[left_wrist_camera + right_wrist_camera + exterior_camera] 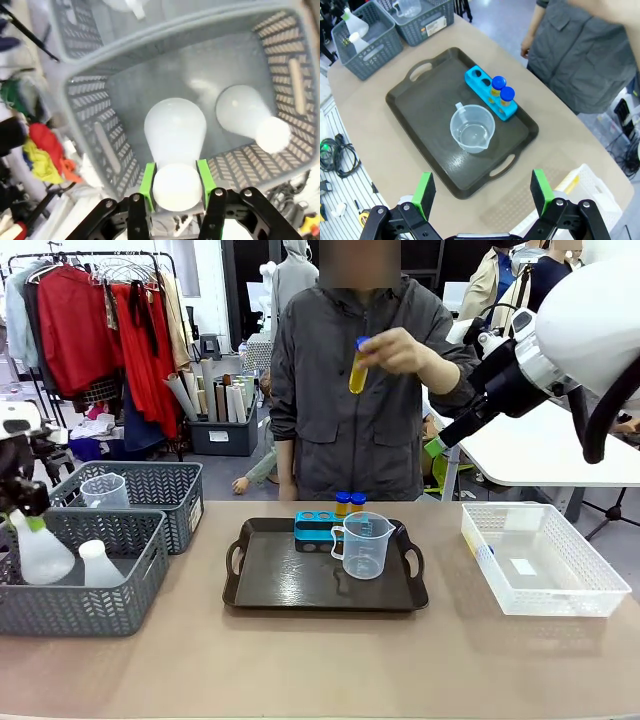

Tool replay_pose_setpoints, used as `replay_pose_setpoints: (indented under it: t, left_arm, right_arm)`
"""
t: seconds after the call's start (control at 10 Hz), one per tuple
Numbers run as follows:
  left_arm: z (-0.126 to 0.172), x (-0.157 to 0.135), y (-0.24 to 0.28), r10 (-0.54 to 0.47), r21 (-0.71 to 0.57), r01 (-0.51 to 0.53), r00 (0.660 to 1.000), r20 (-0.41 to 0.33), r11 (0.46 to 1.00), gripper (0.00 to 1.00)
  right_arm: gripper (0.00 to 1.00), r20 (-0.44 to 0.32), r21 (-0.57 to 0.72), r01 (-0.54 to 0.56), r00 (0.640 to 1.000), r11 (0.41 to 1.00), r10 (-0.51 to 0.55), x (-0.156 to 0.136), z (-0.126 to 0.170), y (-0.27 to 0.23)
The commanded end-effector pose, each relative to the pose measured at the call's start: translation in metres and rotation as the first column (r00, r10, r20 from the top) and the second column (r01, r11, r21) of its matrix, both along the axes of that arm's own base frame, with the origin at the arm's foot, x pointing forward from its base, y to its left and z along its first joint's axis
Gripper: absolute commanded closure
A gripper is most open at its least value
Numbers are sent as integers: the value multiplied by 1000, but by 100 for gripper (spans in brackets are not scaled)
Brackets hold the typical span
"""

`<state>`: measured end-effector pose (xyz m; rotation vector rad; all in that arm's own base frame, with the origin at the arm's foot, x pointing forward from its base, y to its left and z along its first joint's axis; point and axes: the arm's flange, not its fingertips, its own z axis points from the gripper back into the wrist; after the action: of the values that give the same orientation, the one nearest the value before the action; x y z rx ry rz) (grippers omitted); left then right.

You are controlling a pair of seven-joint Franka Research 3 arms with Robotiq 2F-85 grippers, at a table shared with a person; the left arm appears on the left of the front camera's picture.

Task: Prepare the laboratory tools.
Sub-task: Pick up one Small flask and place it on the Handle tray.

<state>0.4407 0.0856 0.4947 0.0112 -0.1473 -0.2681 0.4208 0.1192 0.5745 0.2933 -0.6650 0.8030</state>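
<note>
Bright, even overhead light falls on the worktop (pixel 320 660), leaving only faint shadows. Just beyond the right pincer (pixel 483 191) the black tray (pixel 420 100) carries a pale sheen. Ahead of the left pincer (pixel 176 181) the flask (pixel 175 130) and basket (pixel 90 100) look soft and washed out, and the picture's edges bow.

White rounded right arm (pixel 590 310), black tool (pixel 483 192), green pads (pixel 426 192)

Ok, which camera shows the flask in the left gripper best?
The left wrist view: the flask sits close and centred, its top between the left gripper's green pads. The front view shows it side-on at the left edge; the right wrist view, tiny in a far corner.
</note>
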Motion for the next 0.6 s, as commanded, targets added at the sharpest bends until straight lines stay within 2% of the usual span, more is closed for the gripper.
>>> replay_pose_setpoints:
  t: [0.0,0.3,0.4,0.5]
  left_arm:
    - [59,-14,-18,-33,66,31,999,41,997,100]
    - [145,-23,-78,-175,163,150,972,156,975,100]
    - [168,-25,-107,-260,201,222,947,191,954,100]
    - [185,-25,-131,-324,208,284,926,193,936,100]
  right_arm:
    - [0,1,20,-9,1000,1000,9,1,0,0]
    - [0,1,20,-9,1000,1000,9,1,0,0]
    - [0,1,20,-9,1000,1000,9,1,0,0]
    - [0,1,20,-9,1000,1000,9,1,0,0]
